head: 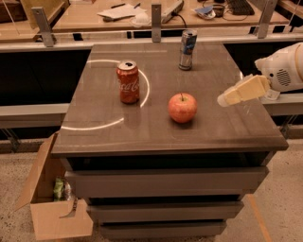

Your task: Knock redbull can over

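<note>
The redbull can [187, 49] is slim, blue and silver, and stands upright near the far edge of the grey table [109, 137]. My gripper [226, 99] comes in from the right on a white arm, with its cream fingers pointing left over the table's right side. It is to the right of the apple and well in front of and to the right of the redbull can, not touching anything.
A red Coca-Cola can [128, 82] stands upright left of centre. A red apple [182, 107] sits in the middle. An open cardboard box [52, 203] is on the floor at the left. A cluttered desk [142, 14] runs behind a rail.
</note>
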Controlling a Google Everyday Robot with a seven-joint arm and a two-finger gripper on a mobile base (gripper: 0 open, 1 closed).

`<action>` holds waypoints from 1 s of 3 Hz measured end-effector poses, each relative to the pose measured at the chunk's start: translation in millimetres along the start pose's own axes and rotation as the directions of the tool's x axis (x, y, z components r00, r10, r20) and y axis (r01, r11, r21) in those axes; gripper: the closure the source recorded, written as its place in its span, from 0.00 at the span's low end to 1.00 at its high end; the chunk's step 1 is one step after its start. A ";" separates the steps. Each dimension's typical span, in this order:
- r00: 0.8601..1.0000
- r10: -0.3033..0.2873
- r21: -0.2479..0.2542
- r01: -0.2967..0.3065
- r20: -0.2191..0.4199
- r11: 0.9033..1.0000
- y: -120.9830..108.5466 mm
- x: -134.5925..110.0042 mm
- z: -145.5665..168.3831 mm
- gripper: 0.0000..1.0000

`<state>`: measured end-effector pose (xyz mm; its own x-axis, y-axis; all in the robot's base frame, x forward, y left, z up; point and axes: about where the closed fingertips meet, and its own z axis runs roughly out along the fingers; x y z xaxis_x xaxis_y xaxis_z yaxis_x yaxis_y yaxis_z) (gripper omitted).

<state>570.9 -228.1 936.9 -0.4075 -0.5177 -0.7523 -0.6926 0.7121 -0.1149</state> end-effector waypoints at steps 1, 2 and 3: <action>0.991 0.072 0.079 -0.082 0.116 0.993 -31.3 -8.5 16.6 0.00; 0.990 0.068 0.090 -0.079 0.123 0.993 -33.5 -11.5 15.9 0.00; 0.989 0.070 0.099 -0.083 0.134 0.992 -32.1 -11.1 19.7 0.00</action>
<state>609.4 -235.8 936.2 -0.3716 -0.3987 -0.8385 -0.5936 0.7964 -0.1156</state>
